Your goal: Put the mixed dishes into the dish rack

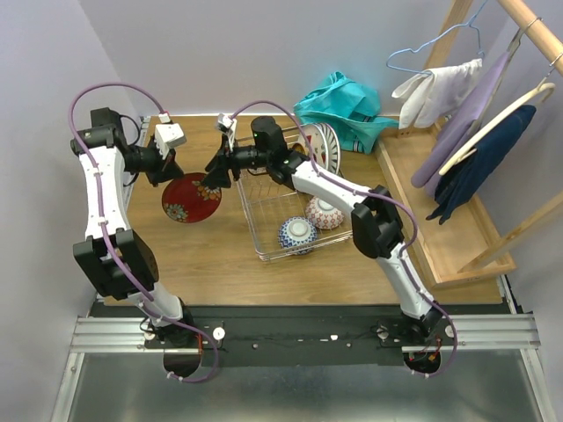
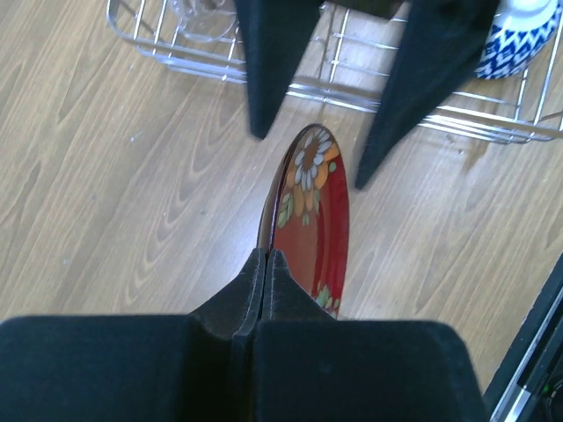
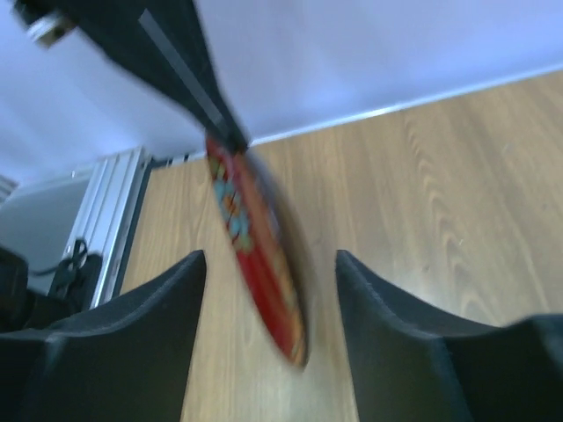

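Observation:
My left gripper (image 1: 173, 180) is shut on the rim of a red saucer with flower marks (image 1: 192, 200) and holds it on edge over the table, left of the dish rack (image 1: 264, 251). In the left wrist view the shut gripper (image 2: 266, 255) pinches the saucer (image 2: 312, 220). My right gripper (image 1: 215, 174) is open at the saucer's right side. In the right wrist view the saucer (image 3: 259, 264) stands between the open gripper's (image 3: 270, 255) fingers, apart from both. The rack holds two patterned bowls (image 1: 297, 234) (image 1: 325, 213), plates on edge (image 1: 321, 145) and a clear glass (image 2: 198, 18).
A wooden clothes frame (image 1: 457, 229) with hangers and hanging clothes stands at the right. A teal cloth (image 1: 343, 105) lies at the back. The wall runs close behind the table. The metal rail (image 1: 299, 334) with the arm bases is at the near edge.

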